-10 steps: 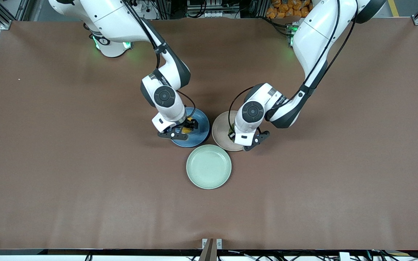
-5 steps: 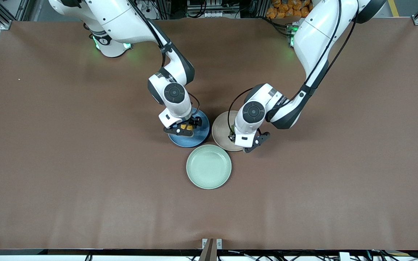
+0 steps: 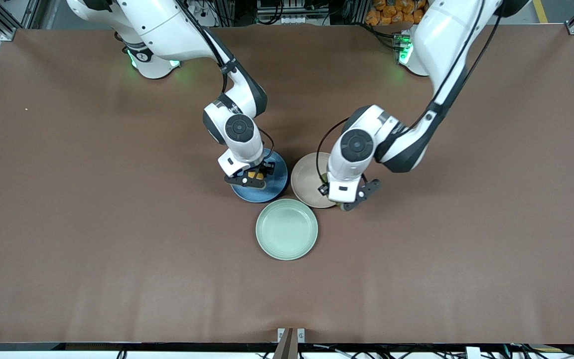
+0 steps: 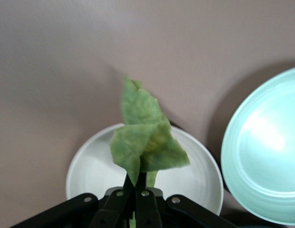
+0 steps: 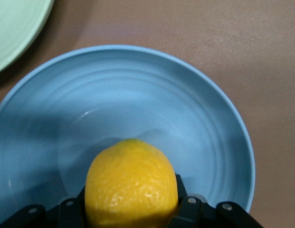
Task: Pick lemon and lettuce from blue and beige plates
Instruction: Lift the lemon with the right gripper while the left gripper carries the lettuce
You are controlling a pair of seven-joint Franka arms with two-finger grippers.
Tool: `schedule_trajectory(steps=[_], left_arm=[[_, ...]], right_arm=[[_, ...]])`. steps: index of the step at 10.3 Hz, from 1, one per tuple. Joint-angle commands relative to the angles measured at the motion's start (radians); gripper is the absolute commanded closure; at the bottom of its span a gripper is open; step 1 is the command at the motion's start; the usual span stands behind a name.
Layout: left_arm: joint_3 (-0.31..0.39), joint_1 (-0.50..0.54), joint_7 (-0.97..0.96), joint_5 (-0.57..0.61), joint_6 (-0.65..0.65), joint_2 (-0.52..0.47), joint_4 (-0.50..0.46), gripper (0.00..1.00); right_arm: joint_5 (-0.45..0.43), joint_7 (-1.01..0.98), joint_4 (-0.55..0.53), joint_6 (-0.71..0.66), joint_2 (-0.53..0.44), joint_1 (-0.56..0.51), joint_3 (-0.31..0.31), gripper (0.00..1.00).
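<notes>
My right gripper [image 3: 251, 176] is closing on the yellow lemon [image 3: 252, 174], low over the blue plate [image 3: 276, 183]. In the right wrist view the lemon [image 5: 131, 183] fills the gap between the jaws of the right gripper [image 5: 131, 204], above the blue plate [image 5: 185, 109]. My left gripper [image 3: 343, 198] is over the edge of the beige plate [image 3: 306, 179] toward the left arm's end. In the left wrist view the left gripper [image 4: 136, 184] is shut on the green lettuce [image 4: 145, 142], which hangs lifted over the beige plate [image 4: 90, 175]. The lettuce is mostly hidden in the front view.
A pale mint-green plate [image 3: 287, 229] lies nearer to the front camera, touching or almost touching both other plates. It also shows in the left wrist view [image 4: 266, 147] and the right wrist view [image 5: 14, 23]. Bare brown table surrounds the three plates.
My right gripper moved in over the blue plate and is closing on the lemon. My left gripper has risen with the lettuce and shifted slightly toward the left arm's end.
</notes>
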Motion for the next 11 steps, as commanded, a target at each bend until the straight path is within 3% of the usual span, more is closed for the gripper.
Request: schedule_trajectory(steps=[1,6,9,11], left_arm=[[-0.008,0.066,0.074,0.015,-0.066,-0.083,-0.012,1.00],[-0.006,0.256,0.458,-0.035,-0.209,-0.182,-0.005,1.00],[-0.005,0.390,0.698,-0.037,-0.257,-0.159,-0.036,1.00],[-0.005,0.436,0.723,-0.035,-0.241,-0.081,-0.048,1.00]], right_arm=[[-0.017,0.032,0.013,0.000,-0.002,0.000,0.002,0.46],[-0.017,-0.025,0.018,-0.062,-0.059,-0.060,0.004,0.48],[-0.015,-0.206,0.020,-0.271,-0.155,-0.156,0.005,0.48],[-0.015,-0.289,0.015,-0.316,-0.189,-0.219,0.004,0.48]])
